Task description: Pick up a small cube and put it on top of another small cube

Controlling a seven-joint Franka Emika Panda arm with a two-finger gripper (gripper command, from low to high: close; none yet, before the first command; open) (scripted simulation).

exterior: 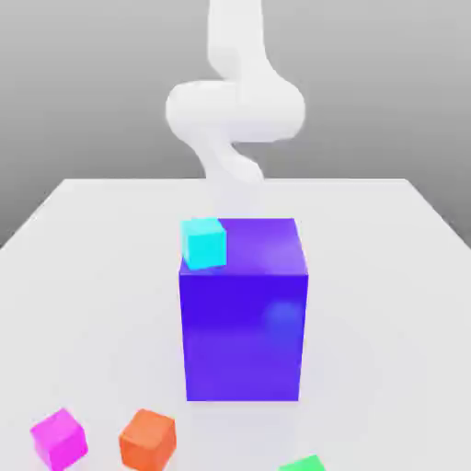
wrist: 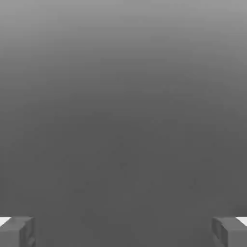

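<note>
Gripper (wrist: 123,232) of mine spread wide, empty, ready to straddle a cube. Tall blue-purple block (exterior: 244,313) stands mid-table; near the front edge, small orange-red cube (exterior: 147,439) waits just beside small magenta-pink cube (exterior: 59,437), my pick.

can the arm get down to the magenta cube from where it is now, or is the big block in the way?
Probably yes. The magenta cube sits alone on the table, a clear gap from the orange cube, nothing above it. The big blue-purple block stands off to one side, so come down beside it. The gripper is open, empty.
</note>
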